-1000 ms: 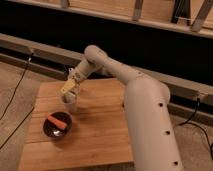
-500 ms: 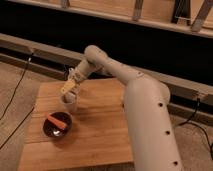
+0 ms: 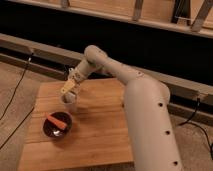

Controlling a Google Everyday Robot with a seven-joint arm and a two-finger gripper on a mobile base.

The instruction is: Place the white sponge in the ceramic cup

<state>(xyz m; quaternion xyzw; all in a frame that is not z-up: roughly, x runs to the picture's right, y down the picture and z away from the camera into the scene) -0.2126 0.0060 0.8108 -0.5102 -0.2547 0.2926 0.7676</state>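
Gripper (image 3: pixel 68 92) mine, over the table's (image 3: pixel 100 135) left part | jaws clamped on sponge (image 3: pixel 67 90) | sponge directly above cup (image 3: pixel 69 104) (just below) | bowl (image 3: pixel 56 125) with orange piece (image 3: pixel 57 121) nearby

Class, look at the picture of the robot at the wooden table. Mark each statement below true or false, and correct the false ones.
1. The gripper is above the cup. True.
2. The dark bowl holds an orange piece. True.
3. The cup stands on the floor. False: it stands on the wooden table.
4. The bowl is farther back on the table than the cup. False: it is nearer the front, left of the cup.
5. The sponge lies in the bowl. False: it is up at the gripper.
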